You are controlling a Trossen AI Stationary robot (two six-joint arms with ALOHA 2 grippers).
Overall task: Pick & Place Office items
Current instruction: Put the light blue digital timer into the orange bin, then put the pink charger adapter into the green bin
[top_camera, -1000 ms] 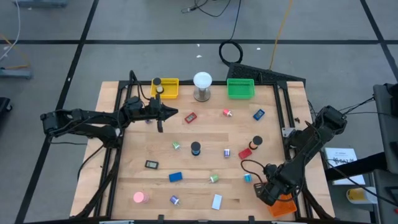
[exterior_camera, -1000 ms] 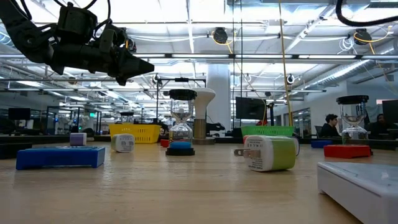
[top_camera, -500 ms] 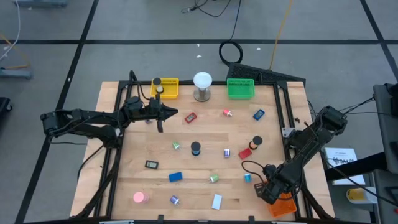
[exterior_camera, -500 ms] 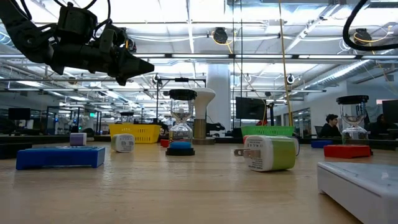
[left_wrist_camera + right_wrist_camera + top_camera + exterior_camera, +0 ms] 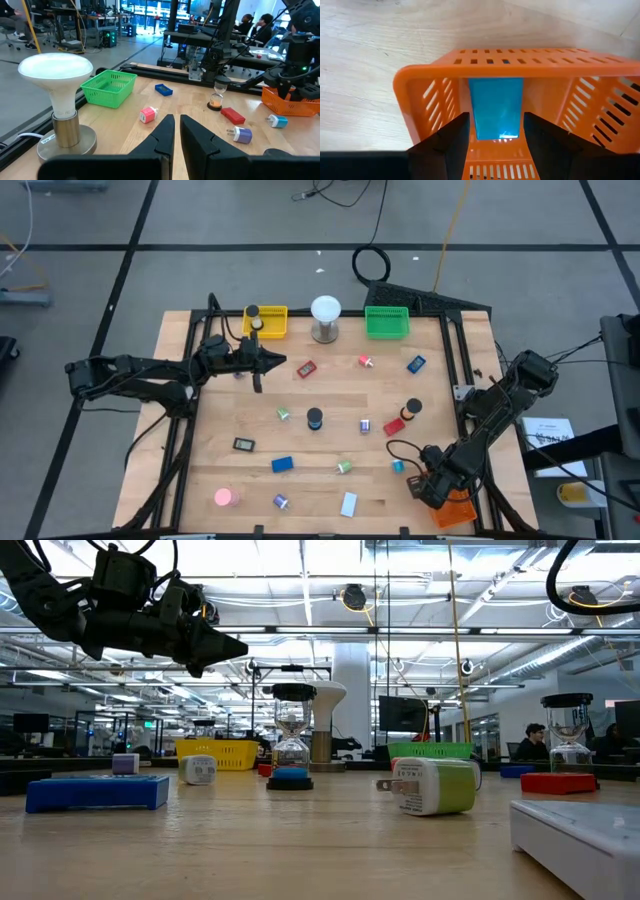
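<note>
My right gripper (image 5: 437,488) points steeply down into the orange tray (image 5: 458,512) at the table's near right corner. It stands open, with a light blue block (image 5: 495,107) on the tray's floor between its fingers, which stand apart from it. My left gripper (image 5: 284,362) hovers level and shut above the far left of the table, next to the yellow tray (image 5: 266,321). Several office items lie loose on the wood, among them a red block (image 5: 306,368), a black-capped hourglass (image 5: 315,418), a blue block (image 5: 282,464) and a pink disc (image 5: 223,497).
A white bulb on a metal stand (image 5: 325,318) stands at the far middle, between the yellow tray and a green tray (image 5: 387,322). Black frame rails (image 5: 462,370) run along the table's sides. A small light blue plug (image 5: 398,466) lies just left of the right gripper.
My right arm has sunk a little over the orange tray, and its cable loop has swung in the low view. The left arm and the loose items have kept still.
</note>
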